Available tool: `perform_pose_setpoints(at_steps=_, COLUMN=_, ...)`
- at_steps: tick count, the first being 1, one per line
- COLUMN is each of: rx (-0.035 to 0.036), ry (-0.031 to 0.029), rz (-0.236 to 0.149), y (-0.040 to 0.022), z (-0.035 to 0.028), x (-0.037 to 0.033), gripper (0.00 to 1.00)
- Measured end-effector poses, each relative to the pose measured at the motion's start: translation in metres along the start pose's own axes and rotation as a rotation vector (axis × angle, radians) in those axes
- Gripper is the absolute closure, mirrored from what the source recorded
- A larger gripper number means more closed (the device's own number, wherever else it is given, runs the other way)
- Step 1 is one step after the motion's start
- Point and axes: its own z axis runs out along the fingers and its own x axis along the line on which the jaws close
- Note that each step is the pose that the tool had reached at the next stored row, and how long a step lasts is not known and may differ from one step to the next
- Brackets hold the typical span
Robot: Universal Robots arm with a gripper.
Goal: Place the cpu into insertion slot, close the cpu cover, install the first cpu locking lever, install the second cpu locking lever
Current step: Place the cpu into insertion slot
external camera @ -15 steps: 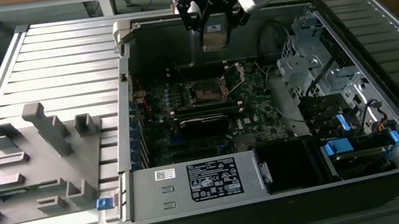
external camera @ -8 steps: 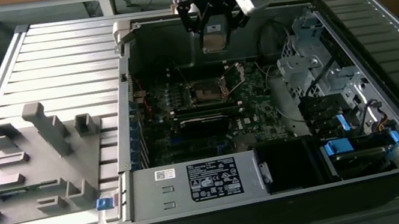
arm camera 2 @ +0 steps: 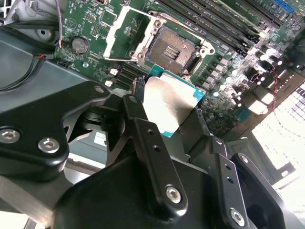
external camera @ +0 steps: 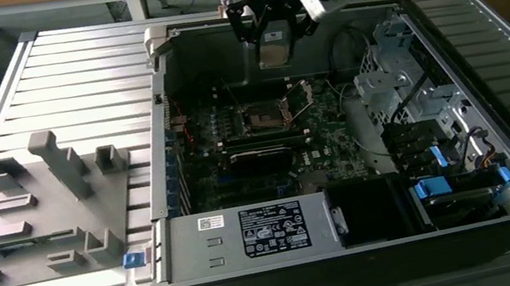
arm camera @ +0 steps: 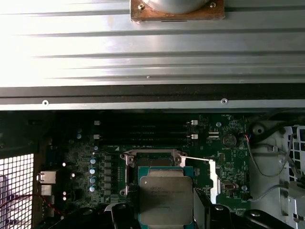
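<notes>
My gripper hangs above the open computer case, near its far wall, shut on the cpu. The cpu is a flat silver-topped chip with a green edge, held by its sides between the two black fingers. It also fills the space in front of the gripper as the cpu in the first wrist view. The insertion slot lies uncovered on the green board, below and apart from the chip. The cpu cover stands flipped open beside the slot.
A grey power supply box with a white label sits at the case's near side. Long black memory slots run just in front of the socket. Metal drive bays and cables crowd the exterior view's right. A grey parts fixture lies on the slatted table.
</notes>
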Motion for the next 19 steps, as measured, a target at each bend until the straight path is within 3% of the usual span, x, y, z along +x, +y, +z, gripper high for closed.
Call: perform_pose_setpoints(at_steps=19, rx=0.0001, ry=0.0000, rz=0.000, y=-0.0008, z=0.0094, x=0.0004, gripper=0.46)
